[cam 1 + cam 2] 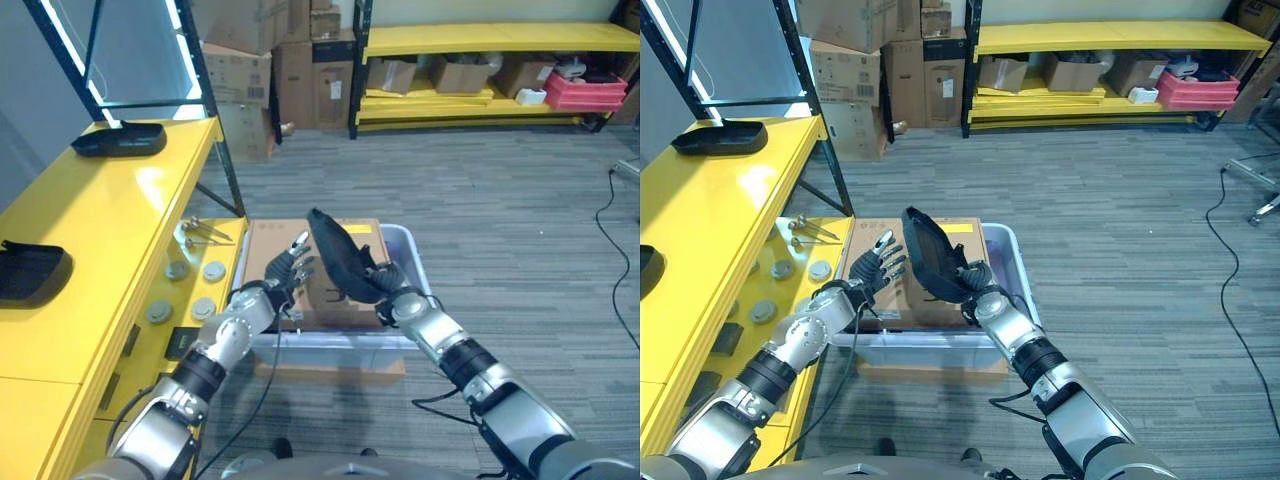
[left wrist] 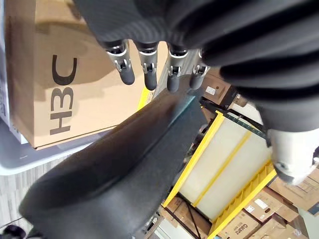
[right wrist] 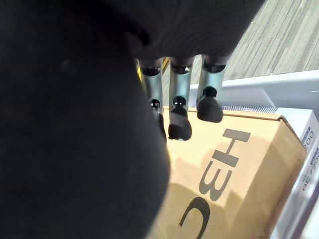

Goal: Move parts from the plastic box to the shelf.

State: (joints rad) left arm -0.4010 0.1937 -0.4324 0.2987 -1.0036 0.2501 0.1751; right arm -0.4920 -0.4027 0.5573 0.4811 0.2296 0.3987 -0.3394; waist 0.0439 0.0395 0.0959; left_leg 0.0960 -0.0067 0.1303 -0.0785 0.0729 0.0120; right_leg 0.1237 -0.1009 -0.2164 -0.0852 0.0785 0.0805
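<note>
Two robot hands: our right robot hand grips a black tray over the plastic box; left robot hand open beside. One-handed, we may drop it.

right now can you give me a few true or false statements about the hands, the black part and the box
1. The right hand holds a black part above the plastic box. True.
2. The left hand grips the black part. False: its fingers are spread open beside the part, holding nothing.
3. A cardboard box lies in the plastic box. True.
4. The yellow shelf carries no black parts yet. False: black parts already lie on top of it.
5. The plastic box stands on the yellow shelf. False: it stands on a cardboard box beside the shelf.
</note>
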